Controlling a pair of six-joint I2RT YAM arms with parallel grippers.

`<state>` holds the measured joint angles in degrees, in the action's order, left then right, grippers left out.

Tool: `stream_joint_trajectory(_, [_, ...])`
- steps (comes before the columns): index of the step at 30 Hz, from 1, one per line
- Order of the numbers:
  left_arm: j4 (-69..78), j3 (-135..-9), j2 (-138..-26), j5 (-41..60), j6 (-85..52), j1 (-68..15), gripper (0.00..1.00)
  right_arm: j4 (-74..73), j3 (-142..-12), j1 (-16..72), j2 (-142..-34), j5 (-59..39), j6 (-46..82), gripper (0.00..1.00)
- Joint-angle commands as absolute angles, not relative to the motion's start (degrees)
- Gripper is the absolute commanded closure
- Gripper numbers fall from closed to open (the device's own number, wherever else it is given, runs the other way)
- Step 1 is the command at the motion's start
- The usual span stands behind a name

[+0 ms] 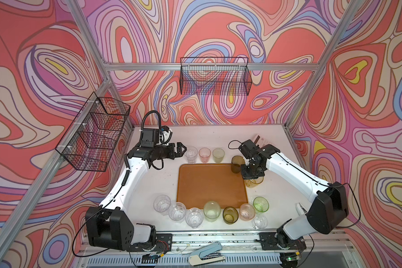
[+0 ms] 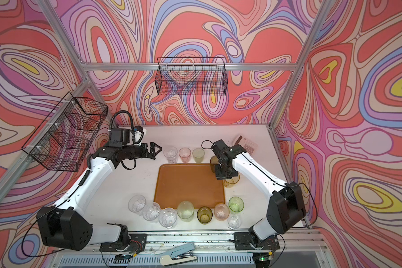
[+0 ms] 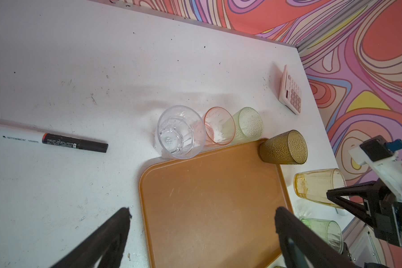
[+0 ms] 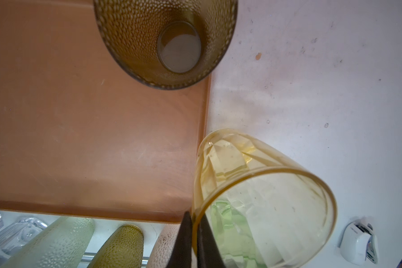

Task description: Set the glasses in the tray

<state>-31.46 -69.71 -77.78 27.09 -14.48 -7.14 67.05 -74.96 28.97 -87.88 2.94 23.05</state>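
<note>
The orange-brown tray [image 1: 209, 185] [image 3: 209, 197] lies mid-table. An olive-brown glass [image 1: 237, 163] [image 4: 165, 41] stands on its far right corner. My right gripper [image 1: 251, 176] [image 4: 193, 213] is shut on the rim of an amber-yellow glass [image 1: 255, 182] [image 4: 265, 197], which is tilted just off the tray's right edge. My left gripper [image 1: 182, 149] [image 3: 202, 210] hangs open and empty, left of a clear glass [image 1: 190, 154], a pink glass [image 1: 204, 154] and a pale green glass [image 1: 218, 155] behind the tray. Several more glasses, the leftmost clear [image 1: 161, 203] and one bright green [image 1: 260, 204], line the tray's front.
Black wire baskets hang on the left wall [image 1: 95, 132] and the back wall [image 1: 215, 76]. A pink calculator [image 2: 247, 145] lies at the back right and a marker [image 3: 47, 138] on the left. A stapler [image 1: 207, 254] sits on the front rail, and a small white object [image 4: 357, 241] lies front right.
</note>
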Motion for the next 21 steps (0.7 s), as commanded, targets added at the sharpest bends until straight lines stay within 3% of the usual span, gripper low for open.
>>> stream_joint_trajectory(1, [-31.36,-69.28,-78.4,28.01,-14.85,-6.96,0.0,66.36,-77.47,29.88,-88.97,2.06,22.49,1.0])
stream_joint_trajectory(21, [-31.29,-69.26,-78.22,28.04,-14.85,-7.03,0.0,62.71,-81.74,34.87,-96.75,1.63,23.51,1.0])
